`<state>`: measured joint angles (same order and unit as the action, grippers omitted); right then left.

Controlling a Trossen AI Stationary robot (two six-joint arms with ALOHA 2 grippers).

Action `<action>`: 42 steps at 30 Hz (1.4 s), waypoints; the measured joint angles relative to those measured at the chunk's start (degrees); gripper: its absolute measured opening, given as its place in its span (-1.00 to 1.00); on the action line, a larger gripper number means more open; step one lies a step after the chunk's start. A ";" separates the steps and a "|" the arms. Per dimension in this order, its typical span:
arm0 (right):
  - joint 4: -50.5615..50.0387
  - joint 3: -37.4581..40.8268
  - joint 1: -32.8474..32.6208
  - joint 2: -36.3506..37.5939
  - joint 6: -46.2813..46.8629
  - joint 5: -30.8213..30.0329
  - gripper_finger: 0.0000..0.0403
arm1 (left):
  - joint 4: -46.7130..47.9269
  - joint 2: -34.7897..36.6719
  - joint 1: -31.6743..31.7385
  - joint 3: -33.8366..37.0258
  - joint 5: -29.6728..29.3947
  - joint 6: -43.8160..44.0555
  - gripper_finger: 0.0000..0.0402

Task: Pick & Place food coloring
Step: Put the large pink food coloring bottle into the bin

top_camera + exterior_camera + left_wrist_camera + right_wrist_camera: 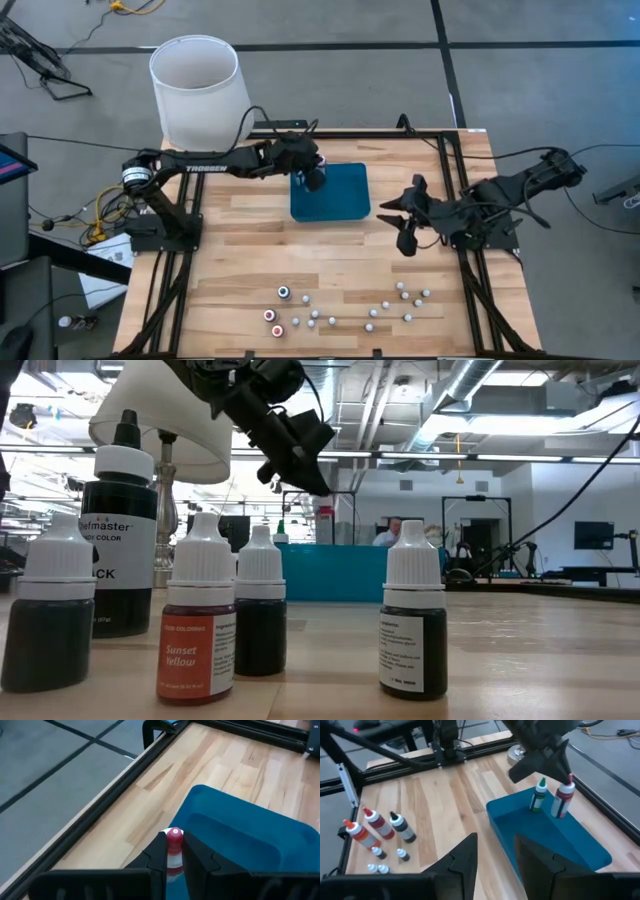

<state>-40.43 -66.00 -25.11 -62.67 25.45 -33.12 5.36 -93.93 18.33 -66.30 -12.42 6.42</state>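
A red food coloring bottle [562, 802] with a white cap hangs over the far left corner of the dark teal tray [345, 198], and my left gripper [314, 177] is shut on its top. Close beside it a green-tipped bottle [538, 796] stands upright on its base in the tray. More food coloring bottles [277, 312] and several tiny white ones [385, 305] stand near the table's near edge. My right gripper [405, 228] hovers open to the right of the tray, with nothing between its fingers. My left gripper pinches the red bottle's red tip between its two fingers, and the white cap is below them. The fingers slant downward from the table's left side. The bottle hangs tilted below them over the tray; whether its base touches the tray I cannot tell.
A tall white cylinder [195, 85] stands off the table's far left corner. Black frame rails [455, 190] run along the table's left, right and far edges. Bare wood lies between the tray and the bottles at the near edge.
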 joint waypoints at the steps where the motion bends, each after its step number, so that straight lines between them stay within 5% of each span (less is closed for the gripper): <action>1: 0.00 0.00 0.38 0.00 0.11 0.01 -0.41 | 0.60 0.00 0.12 0.00 0.12 -0.62 -0.86; 31: 1.31 0.02 1.26 -0.39 0.16 0.11 -0.41 | 7.18 -4.51 2.03 0.09 3.17 -4.55 -0.85; 42: 1.65 0.02 0.78 -0.39 1.14 0.13 -0.41 | 3.67 -5.14 0.67 0.09 -1.73 -5.83 -0.84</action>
<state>-38.78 -65.98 -24.34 -63.07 26.59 -33.00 9.03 -99.07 19.00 -66.22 -14.16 0.59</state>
